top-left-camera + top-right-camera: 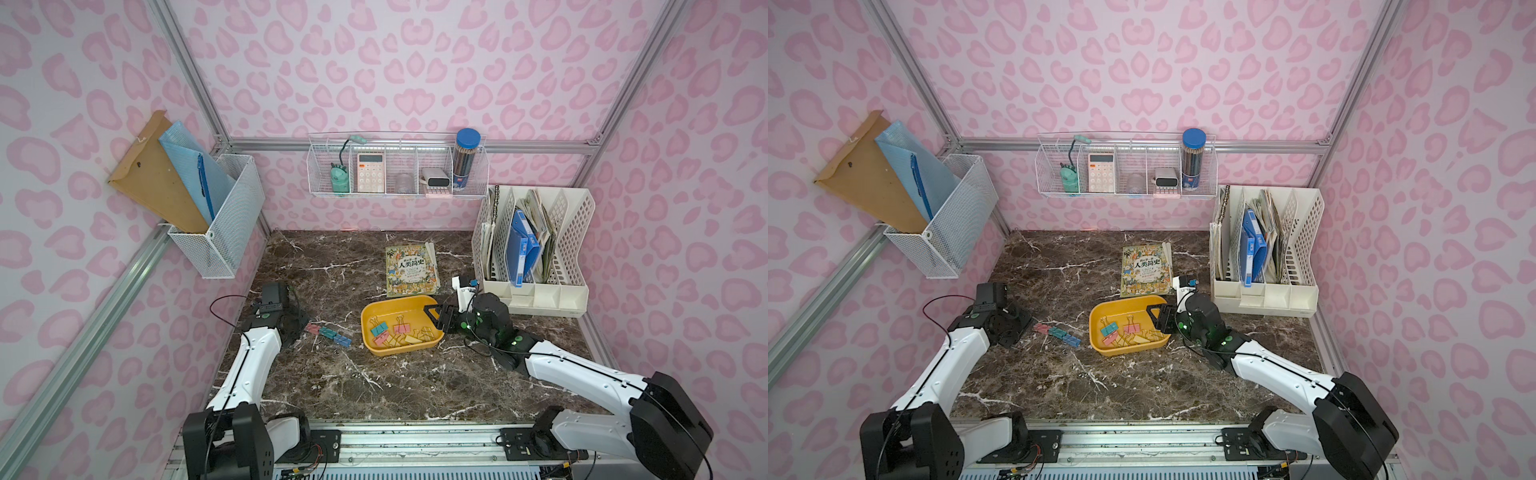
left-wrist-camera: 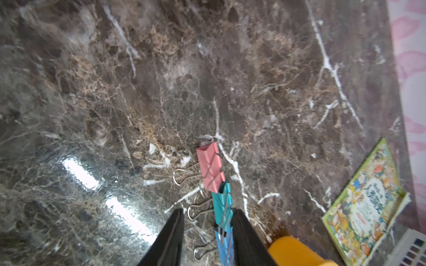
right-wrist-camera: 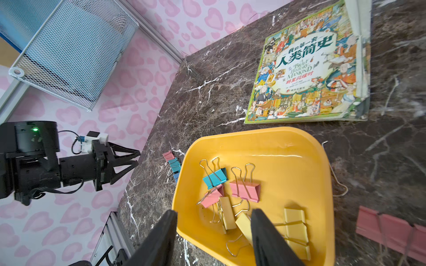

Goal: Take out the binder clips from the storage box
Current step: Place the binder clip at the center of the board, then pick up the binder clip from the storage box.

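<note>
Binder clips (image 3: 245,190): light, stiff, springy; loops likely slippery.
Left end effector (image 2: 208,210), right end effector (image 3: 213,213): apart. I'd pinch a flat body beneath the right one.

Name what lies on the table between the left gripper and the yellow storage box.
Three binder clips in a row, pink, teal and blue, lie on the table between the left gripper and the storage box; both top views show it.

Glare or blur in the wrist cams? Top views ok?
Left wrist: glare streaks on the marble tabletop, far marble soft, pink binder clip sharp. Right wrist: storage box and book crisp, edges smeared. Both top views: evenly lit, sharp, wide-angle splay.
</note>
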